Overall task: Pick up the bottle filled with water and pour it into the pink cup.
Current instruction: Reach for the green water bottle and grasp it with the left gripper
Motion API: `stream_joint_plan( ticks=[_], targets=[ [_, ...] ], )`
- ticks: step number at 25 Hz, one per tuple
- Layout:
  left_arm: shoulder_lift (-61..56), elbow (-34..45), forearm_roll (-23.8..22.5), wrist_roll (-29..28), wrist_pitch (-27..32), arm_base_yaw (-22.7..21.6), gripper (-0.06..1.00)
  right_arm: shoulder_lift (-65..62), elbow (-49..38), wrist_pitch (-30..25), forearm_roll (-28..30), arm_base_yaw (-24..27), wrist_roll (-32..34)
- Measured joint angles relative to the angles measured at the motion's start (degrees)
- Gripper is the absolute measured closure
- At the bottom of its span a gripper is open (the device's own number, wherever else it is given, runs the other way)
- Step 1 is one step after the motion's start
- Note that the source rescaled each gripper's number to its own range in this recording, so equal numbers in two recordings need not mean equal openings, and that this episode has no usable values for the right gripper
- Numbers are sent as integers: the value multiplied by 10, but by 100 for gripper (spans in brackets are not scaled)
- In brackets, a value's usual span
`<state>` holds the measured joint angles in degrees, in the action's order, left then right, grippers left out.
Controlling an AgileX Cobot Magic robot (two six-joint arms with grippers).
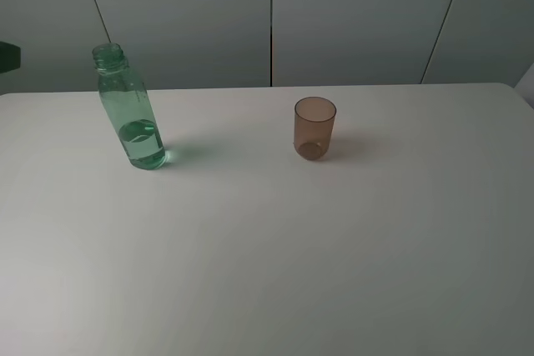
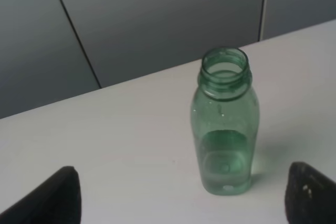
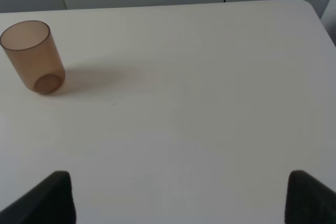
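The green transparent bottle stands upright at the back left of the white table, uncapped, with water in its lower part. It also shows in the left wrist view, ahead of my left gripper, whose jaws are open and empty, one black fingertip at each side. The pink cup stands upright and empty near the middle back. In the right wrist view the cup is far ahead and to one side of my open, empty right gripper. Only the tip of my left gripper shows in the exterior high view.
Grey wall panels rise behind the table's back edge. The dark tip of my left gripper shows at the left border. The table's rounded right back corner is far to the right of the cup.
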<state>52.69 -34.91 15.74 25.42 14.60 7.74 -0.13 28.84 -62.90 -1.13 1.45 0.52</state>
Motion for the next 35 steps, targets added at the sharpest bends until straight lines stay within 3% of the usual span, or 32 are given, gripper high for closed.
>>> stream_joint_plan(
  ticks=[6,10,17,25,30,35],
  targets=[
    [63,65,71,47,-149,45,-6,0,0,1,0,0,0],
    [102,112,110,37,-235,46,-6,0,0,1,0,0,0],
    [174,125,136,7,-328,67,-6,0,0,1,0,0,0],
    [267,125,121,14,-409,88,-6,0,0,1,0,0,0],
    [306,125,119,-17,-450,92,-6,0,0,1,0,0,0],
    [342,125,116,-14,-491,129,-6,0,0,1,0,0,0]
  ],
)
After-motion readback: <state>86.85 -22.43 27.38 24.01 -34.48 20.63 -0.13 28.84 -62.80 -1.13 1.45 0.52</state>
